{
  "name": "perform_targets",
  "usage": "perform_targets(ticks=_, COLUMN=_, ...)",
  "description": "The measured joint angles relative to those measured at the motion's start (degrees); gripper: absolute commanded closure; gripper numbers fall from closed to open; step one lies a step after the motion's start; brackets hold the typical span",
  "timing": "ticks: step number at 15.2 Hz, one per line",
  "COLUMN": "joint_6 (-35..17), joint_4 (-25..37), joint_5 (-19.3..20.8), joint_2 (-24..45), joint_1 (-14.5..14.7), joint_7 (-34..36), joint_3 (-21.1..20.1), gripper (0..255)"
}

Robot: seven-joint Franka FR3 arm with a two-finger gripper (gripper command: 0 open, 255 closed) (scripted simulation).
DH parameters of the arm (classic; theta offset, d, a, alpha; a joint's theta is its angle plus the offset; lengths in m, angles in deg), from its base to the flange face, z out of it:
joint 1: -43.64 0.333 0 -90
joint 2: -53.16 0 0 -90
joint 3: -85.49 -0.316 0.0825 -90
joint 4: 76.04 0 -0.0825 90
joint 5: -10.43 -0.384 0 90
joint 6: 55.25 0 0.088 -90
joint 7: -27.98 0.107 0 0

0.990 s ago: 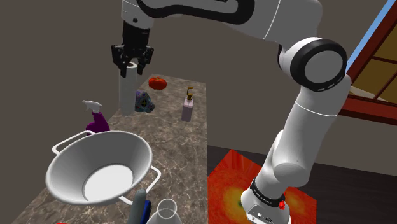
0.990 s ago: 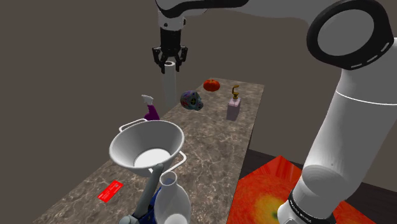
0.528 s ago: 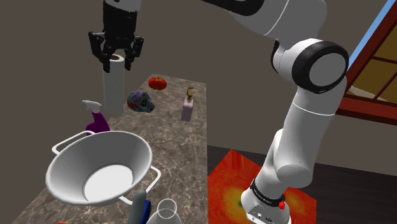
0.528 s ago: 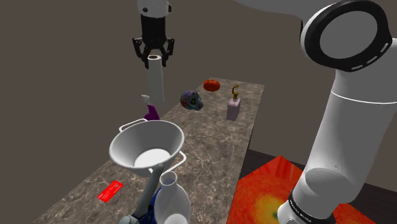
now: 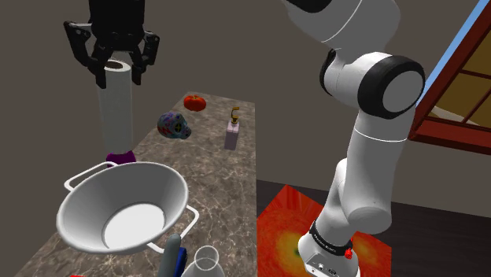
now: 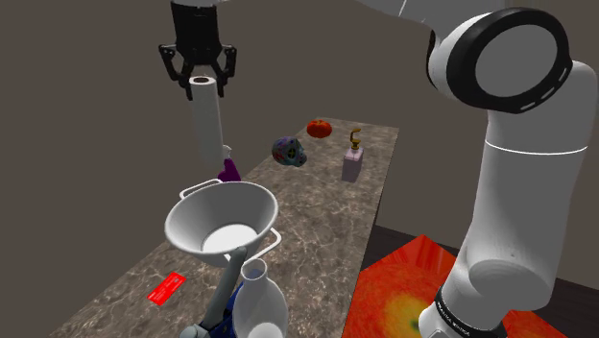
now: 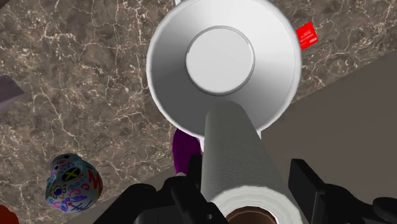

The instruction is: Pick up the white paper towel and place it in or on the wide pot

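Observation:
A tall white paper towel roll (image 5: 112, 110) hangs upright in the air, and my gripper (image 5: 116, 72) is shut on its top end. In the second exterior view the gripper (image 6: 202, 82) holds the roll (image 6: 206, 120) above and just behind the wide pot (image 6: 245, 206). The pot (image 5: 149, 185) is a pale flared bowl with two wire handles, standing on the marble counter. In the wrist view the roll (image 7: 238, 153) runs out from between the fingers of the gripper (image 7: 248, 191), its far end over the rim of the pot (image 7: 172, 70).
A purple spray bottle (image 5: 119, 157) stands behind the pot, under the roll. Farther back are a painted skull (image 5: 173, 126), an orange-red pumpkin (image 5: 194, 101) and a soap dispenser (image 5: 232, 134). A red card (image 6: 166, 288) and a white flask (image 6: 257, 302) lie near the front.
My gripper has carried the roll up and to the shoulder view's left, away from the skull and toward the pot. The fingers stayed shut on it.

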Motion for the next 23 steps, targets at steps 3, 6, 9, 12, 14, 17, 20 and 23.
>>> perform_targets(ticks=3, joint_6=-2.83, joint_4=-4.35, joint_5=-0.69, joint_2=-1.58, joint_1=-0.50, joint_7=0.24, joint_3=0.05, gripper=255)
perform_targets(ticks=6, joint_6=-5.66, joint_4=-8.52, joint_5=-1.37, joint_2=-3.04, joint_1=-1.09, joint_7=0.14, joint_3=0.21, gripper=255)
perform_targets(ticks=9, joint_6=-8.73, joint_4=-12.78, joint_5=-1.95, joint_2=-4.35, joint_1=-1.56, joint_7=0.08, joint_3=0.37, gripper=255)
perform_targets(ticks=12, joint_6=-11.23, joint_4=-15.96, joint_5=-2.26, joint_2=-5.08, joint_1=-1.82, joint_7=0.11, joint_3=0.47, gripper=255)
perform_targets(ticks=14, joint_6=-12.91, joint_4=-17.99, joint_5=-2.40, joint_2=-5.48, joint_1=-1.92, joint_7=0.22, joint_3=0.51, gripper=255)
perform_targets(ticks=17, joint_6=-15.44, joint_4=-21.17, joint_5=-2.65, joint_2=-6.18, joint_1=-2.13, joint_7=0.29, joint_3=0.60, gripper=255)
perform_targets(ticks=20, joint_6=-18.04, joint_4=-24.42, joint_5=-2.89, joint_2=-6.88, joint_1=-2.28, joint_7=0.43, joint_3=0.66, gripper=255)
perform_targets(ticks=23, joint_6=-20.38, joint_4=-26.94, joint_5=-2.92, joint_2=-7.08, joint_1=-2.38, joint_7=0.56, joint_3=0.72, gripper=255)
